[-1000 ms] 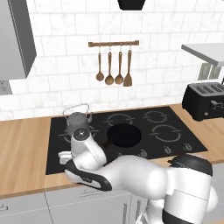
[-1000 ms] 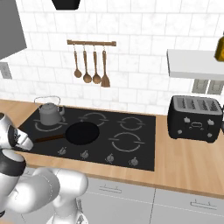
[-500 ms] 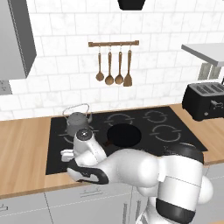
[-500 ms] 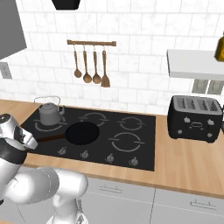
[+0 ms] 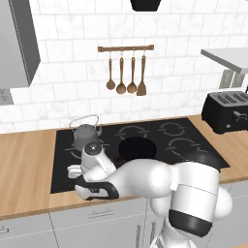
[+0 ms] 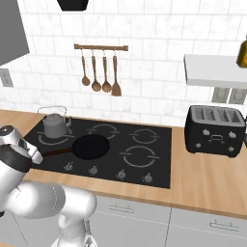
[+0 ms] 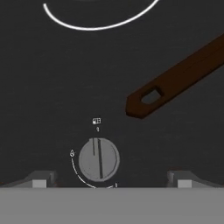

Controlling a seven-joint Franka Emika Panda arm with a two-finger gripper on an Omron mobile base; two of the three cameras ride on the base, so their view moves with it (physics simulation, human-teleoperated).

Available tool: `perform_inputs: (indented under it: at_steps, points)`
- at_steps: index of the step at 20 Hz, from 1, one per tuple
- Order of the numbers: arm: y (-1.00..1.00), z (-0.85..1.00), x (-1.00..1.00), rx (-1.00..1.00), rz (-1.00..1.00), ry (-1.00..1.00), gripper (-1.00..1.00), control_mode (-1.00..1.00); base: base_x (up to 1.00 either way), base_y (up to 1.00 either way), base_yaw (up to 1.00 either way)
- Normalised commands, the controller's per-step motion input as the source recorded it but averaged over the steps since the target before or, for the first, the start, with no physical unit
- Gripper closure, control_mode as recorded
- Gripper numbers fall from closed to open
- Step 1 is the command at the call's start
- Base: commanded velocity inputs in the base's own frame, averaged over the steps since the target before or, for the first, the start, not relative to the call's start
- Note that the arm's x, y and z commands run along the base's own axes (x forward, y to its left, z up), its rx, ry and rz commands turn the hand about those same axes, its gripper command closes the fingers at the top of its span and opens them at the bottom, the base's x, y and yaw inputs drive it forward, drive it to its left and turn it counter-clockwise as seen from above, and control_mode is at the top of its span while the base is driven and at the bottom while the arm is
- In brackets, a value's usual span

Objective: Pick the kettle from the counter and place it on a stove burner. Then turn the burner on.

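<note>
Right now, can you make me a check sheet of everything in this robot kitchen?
Surface: light tan wood-grain counter around a flat black glass cooktop.
Job's things: squat dark grey metal kettle stands upright on the back-left white ring burner; round grey burner knob lies between the pincer tips.
Clutter: black frying pan with brown handle near the cooktop's middle; black toaster on the right.
Grippers: pincer open, above the knob, holding nothing.
Cables: nothing seen.
Surroundings: wooden spoons on a rail, white tiled wall, pale grey cabinet fronts.
</note>
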Motion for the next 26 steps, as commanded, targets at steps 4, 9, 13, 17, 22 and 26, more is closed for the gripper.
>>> perform_inputs:
  at_steps: [4,9,13,17,22,26]
  points:
    - [0.18,-0.09,0.17,0.0,0.0,0.0,-1.0,-1.0,0.0,0.0,0.0]
    - [0.15,-0.13,0.08,0.0,0.0,0.0,-1.0,-1.0,0.0,0.0,0.0]
    - [0.07,-0.24,0.11,-0.03,0.0,0.0,1.0,-1.0,0.0,0.0,0.0]
    - [0.0,-0.07,0.04,-0.01,0.0,-0.04,1.0,-1.0,0.0,0.0,0.0]
    - [0.0,0.0,0.0,0.0,0.01,-0.01,1.0,-1.0,0.0,0.0,0.0]
    - [0.0,0.0,-0.04,0.0,0.18,0.0,1.0,-1.0,0.0,0.0,0.0]
